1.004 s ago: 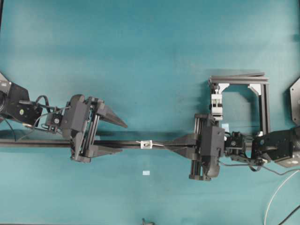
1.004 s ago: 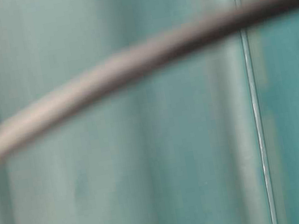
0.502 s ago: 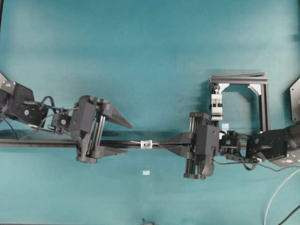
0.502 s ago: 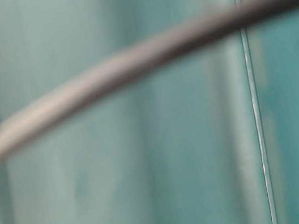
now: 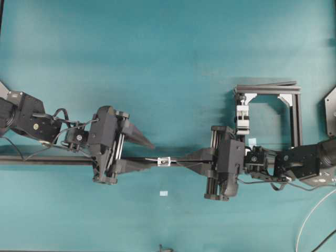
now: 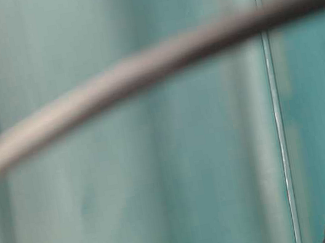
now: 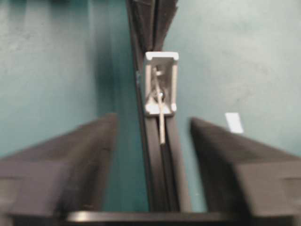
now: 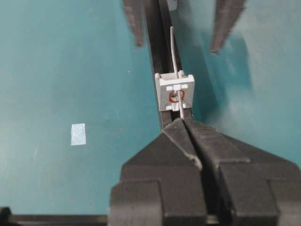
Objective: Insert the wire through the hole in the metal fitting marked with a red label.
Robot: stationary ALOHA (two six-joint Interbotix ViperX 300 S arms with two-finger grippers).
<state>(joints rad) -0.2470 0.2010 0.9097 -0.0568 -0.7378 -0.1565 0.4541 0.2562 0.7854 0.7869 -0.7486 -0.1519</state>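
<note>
1. The teal bench (image 5: 168,52) fills my overhead view, and a long black rail (image 5: 47,160) lies across it from the left edge toward the middle.
2. At the right stands a black frame (image 5: 296,113) with a taller white clamp block (image 5: 242,116) at its left side, well apart from the work on the rail.
3. My left pincer (image 5: 149,154) points right along the rail. In the left wrist view its two fingers (image 7: 70,160) stand apart on either side of the rail, gripping nothing.
4. My right pincer (image 5: 184,159) points left along the same rail, facing the other. Its fingers (image 8: 176,134) are clenched tip to tip on the wire (image 8: 175,52).
5. The metal fitting (image 5: 164,161) sits on the rail between the two pincers, a small silvery square about as wide as the rail.
6. The wire runs from the right pincer's tips into the hole (image 8: 175,96), ringed in red at the fitting's centre, and its free end juts out beyond the far side, lying along the rail between the left fingers.
7. A small pale paper square (image 5: 164,193) lies on the bench just below the fitting, touching nothing.
8. My table-level view shows a blurred grey cable (image 6: 141,69) across teal.
</note>
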